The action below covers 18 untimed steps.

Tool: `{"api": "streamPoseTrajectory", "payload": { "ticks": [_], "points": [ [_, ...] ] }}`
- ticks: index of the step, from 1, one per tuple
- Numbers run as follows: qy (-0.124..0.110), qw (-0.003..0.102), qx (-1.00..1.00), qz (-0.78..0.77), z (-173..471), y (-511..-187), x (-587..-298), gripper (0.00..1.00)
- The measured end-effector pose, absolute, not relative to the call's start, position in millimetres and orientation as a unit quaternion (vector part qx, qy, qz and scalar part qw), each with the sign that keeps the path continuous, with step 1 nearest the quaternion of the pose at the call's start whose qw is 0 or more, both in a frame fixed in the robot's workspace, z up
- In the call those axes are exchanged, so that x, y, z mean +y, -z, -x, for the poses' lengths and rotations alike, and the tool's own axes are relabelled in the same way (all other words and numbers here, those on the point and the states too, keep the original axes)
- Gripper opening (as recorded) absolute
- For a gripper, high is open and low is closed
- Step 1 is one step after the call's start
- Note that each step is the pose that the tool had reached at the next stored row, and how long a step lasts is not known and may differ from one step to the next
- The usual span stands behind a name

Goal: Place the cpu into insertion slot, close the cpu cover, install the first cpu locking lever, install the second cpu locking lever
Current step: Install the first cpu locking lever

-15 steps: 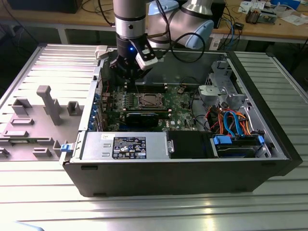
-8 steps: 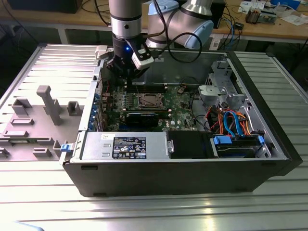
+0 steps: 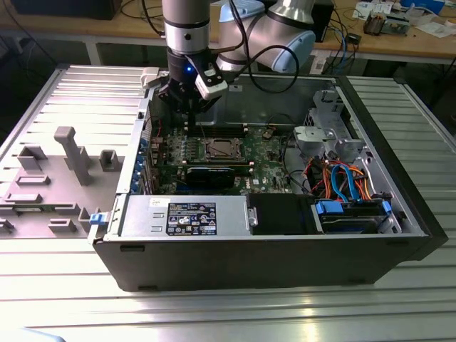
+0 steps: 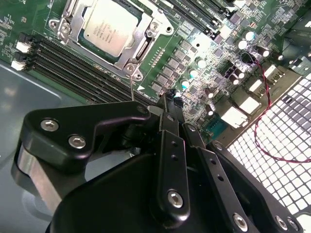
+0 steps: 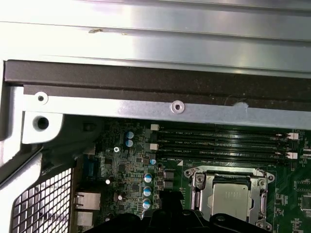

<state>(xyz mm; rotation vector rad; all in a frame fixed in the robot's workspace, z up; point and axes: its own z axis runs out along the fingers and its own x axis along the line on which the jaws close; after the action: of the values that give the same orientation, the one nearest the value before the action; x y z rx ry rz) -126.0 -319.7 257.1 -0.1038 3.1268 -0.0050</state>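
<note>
I see the gripper (image 4: 170,98) pinched closed, holding nothing, near the cpu cover (image 4: 142,47). The cpu (image 4: 107,28) lies framed in that cover's window.

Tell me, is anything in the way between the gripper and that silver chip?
Only one slim thing: in the second wrist view a thin metal lever stands upright by the cpu cover corner, between the gripper and the cpu.

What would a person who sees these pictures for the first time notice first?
The open computer case catches the eye first, the arm's pincer hanging over its green board. In the second wrist view, the silver cpu sits in its socket, beside long black memory slots.
</note>
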Motion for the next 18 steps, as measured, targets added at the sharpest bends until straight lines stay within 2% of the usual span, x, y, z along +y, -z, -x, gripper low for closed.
{"api": "streamPoseTrajectory", "payload": {
  "ticks": [18],
  "points": [
    [0.002, 0.007, 0.999, 0.033, 122.7, -258.8, -312.4, 0.11]
  ]
}}
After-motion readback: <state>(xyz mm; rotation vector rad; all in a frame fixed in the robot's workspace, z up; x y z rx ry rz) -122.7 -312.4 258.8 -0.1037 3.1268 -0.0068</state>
